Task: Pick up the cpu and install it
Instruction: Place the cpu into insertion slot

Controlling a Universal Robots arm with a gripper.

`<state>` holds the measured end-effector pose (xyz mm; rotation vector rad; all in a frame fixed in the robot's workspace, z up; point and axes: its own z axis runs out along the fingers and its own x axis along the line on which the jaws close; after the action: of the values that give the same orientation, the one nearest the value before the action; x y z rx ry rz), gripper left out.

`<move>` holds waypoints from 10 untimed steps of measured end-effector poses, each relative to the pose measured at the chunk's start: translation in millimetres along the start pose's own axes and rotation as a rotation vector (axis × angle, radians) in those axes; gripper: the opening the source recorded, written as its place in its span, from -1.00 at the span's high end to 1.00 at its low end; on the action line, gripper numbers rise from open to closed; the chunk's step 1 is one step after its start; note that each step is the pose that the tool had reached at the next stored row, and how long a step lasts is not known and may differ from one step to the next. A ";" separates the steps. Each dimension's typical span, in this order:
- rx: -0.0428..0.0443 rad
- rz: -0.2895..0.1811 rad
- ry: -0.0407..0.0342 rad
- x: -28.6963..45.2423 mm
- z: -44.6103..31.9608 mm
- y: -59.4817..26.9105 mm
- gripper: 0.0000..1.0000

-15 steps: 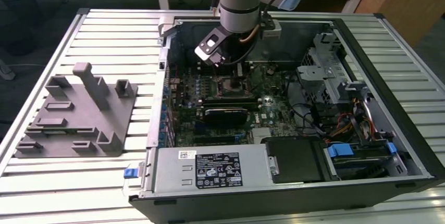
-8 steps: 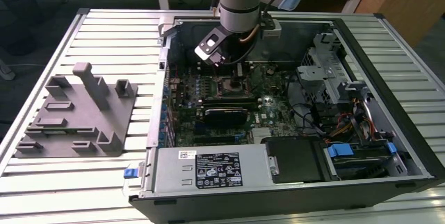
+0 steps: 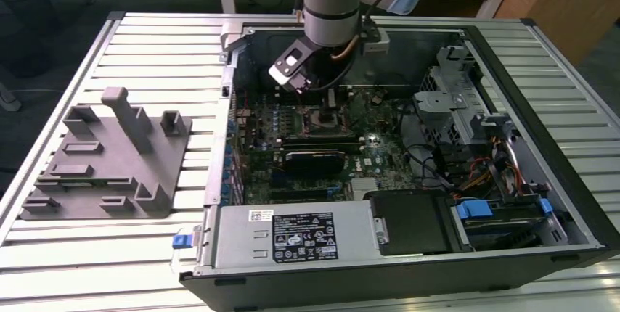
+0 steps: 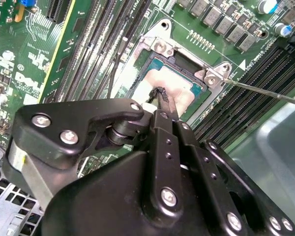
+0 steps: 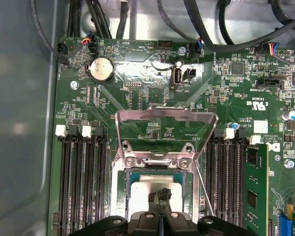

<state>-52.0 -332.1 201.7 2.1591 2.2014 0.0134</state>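
Note:
The cpu [image 4: 179, 88], a flat square chip with a shiny silver-white top, lies inside the socket frame [image 4: 160, 46] on the green motherboard, and also appears in the first wrist view [image 5: 145, 189]. My gripper [image 4: 161, 94] hangs right over the chip's middle with its two black fingertips pressed together and nothing between them. Whether the tips touch the metal top I cannot tell. In the first wrist view the gripper [image 5: 162, 194] covers part of the chip. The socket's metal load plate [image 5: 167, 123] stands raised. In the exterior view the arm [image 3: 335, 7] reaches down into the open computer case above the socket [image 3: 324, 120].
Memory slots [image 5: 83, 182] flank the socket on both sides. A thin socket lever [image 4: 265, 91] sticks out beside the frame. Black cables [image 5: 226, 29] run along the board's edge. A grey box with a white label [image 3: 290, 236], a drive cage [image 3: 455, 101] and a grey fixture [image 3: 107, 159] stand around.

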 end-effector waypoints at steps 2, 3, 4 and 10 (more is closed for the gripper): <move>0.0001 0.000 0.0000 0.0 1.0 -0.1 0.79; 0.0001 0.000 -0.0001 0.0 1.5 -0.2 0.79; 0.0000 0.000 0.0000 0.0 1.9 -0.2 0.79; 0.0001 0.000 0.0000 0.1 2.2 -0.2 0.79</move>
<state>-52.1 -332.1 199.5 2.1592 2.2013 0.0133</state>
